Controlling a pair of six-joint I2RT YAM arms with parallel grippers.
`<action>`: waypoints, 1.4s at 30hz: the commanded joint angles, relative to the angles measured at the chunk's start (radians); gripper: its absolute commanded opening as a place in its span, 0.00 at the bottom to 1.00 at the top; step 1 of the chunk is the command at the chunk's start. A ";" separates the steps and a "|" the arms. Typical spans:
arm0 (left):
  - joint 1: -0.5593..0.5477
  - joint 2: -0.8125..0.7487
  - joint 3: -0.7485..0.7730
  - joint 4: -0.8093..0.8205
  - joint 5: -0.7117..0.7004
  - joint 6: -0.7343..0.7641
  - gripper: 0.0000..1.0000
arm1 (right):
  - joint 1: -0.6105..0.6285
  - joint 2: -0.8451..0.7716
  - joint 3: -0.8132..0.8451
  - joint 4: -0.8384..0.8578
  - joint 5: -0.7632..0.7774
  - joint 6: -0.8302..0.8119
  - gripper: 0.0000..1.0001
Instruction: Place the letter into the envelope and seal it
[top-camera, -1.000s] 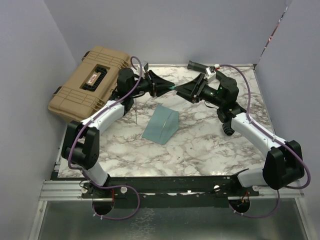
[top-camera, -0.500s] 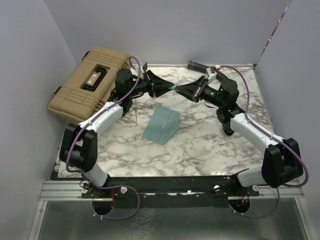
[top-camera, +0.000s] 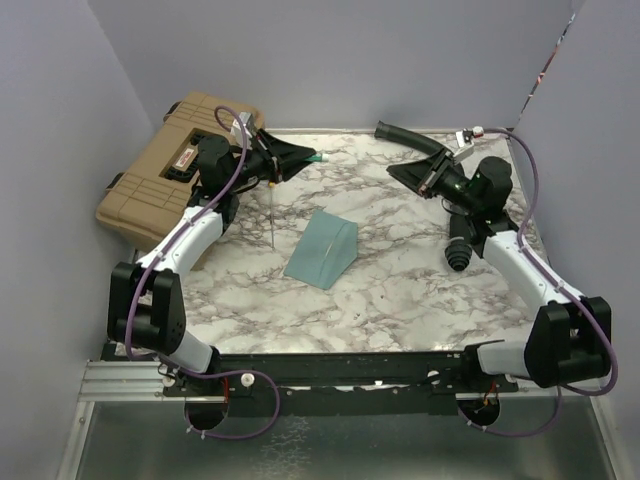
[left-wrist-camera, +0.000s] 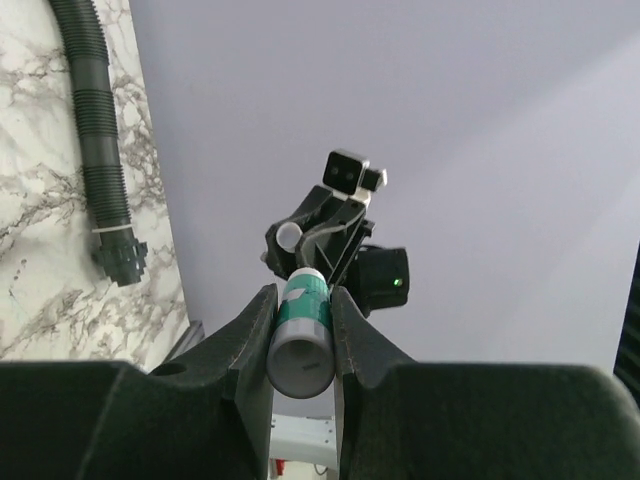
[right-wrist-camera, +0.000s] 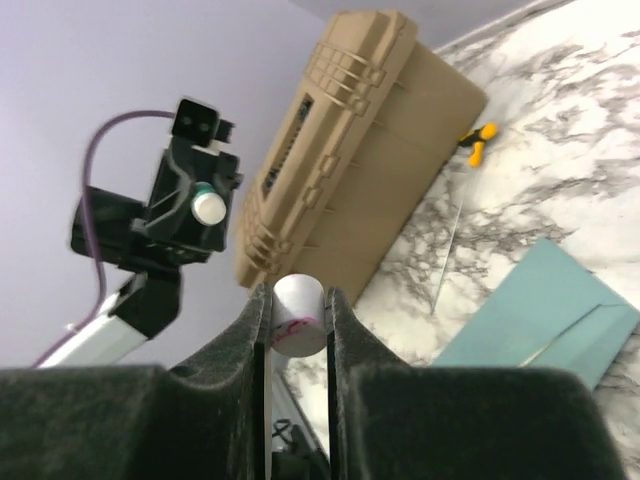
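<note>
**Glue stick (left-wrist-camera: 303, 345) and cap (right-wrist-camera: 297, 318) held in separate grippers**

Glue stick, teal and white, is pinched between the fingers of the left gripper (left-wrist-camera: 302, 296), held high just left of the middle. The white cap is clamped in the right gripper (right-wrist-camera: 296, 292), held high just right of the middle. The two grippers are pointed at each other, well apart. The envelope (top-camera: 320, 250) is laid on the marble table (top-camera: 400, 290) near the middle, touched by neither gripper; its far right end seems lifted, though this is poorly seen.
</note>
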 joint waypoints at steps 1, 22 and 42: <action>-0.021 -0.028 0.006 -0.016 -0.002 0.099 0.00 | 0.007 0.042 0.160 -0.426 0.045 -0.325 0.00; -0.219 0.062 0.238 -0.857 -0.279 0.905 0.00 | 0.073 0.424 0.313 -1.108 0.727 -0.729 0.07; -0.253 0.114 0.302 -0.933 -0.344 0.956 0.00 | 0.106 0.489 0.265 -1.063 0.788 -0.670 0.53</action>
